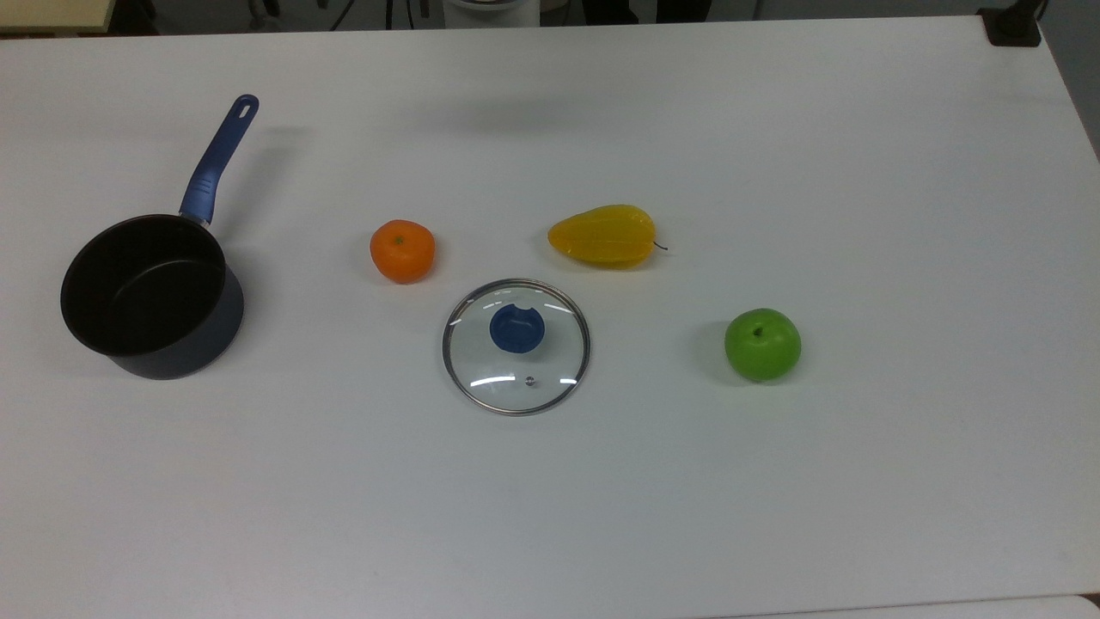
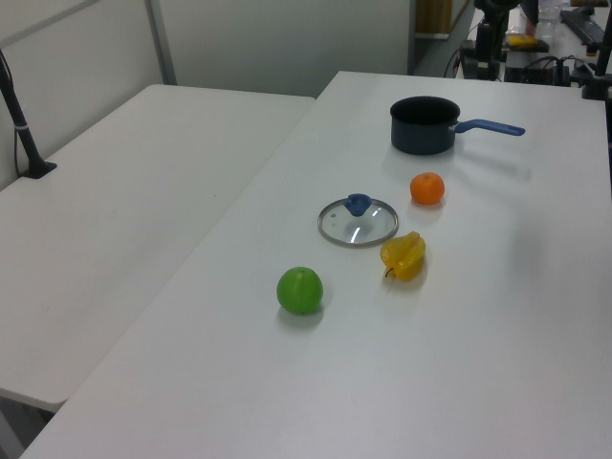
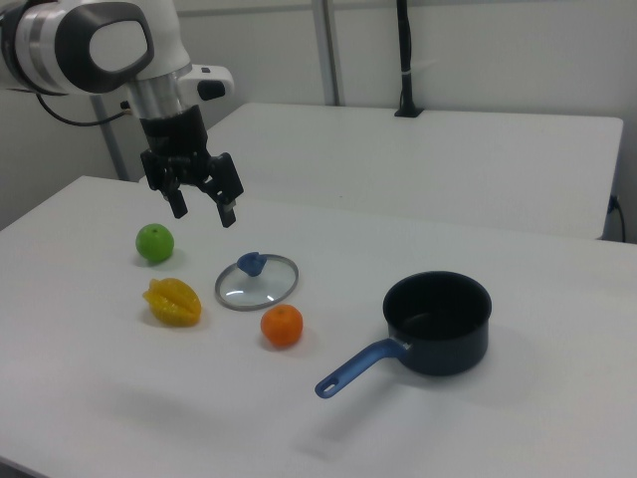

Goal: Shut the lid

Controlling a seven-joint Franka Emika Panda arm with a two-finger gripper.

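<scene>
Lid [image 1: 516, 346] flat on table [image 1: 601, 516], apart from saucepan [image 1: 150, 297]; hand [image 3: 204, 206] apparently spread, hovering.

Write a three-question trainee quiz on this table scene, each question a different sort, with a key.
1. True or false: the lid sits on the pan.
2. In the top view, which fruit is nearest the pan? A) apple B) orange C) yellow fruit
3. Fill in: in the right view, the end effector hangs open above the ____.

Key: 1 false, it lies on the table; 2 B; 3 table.
</scene>
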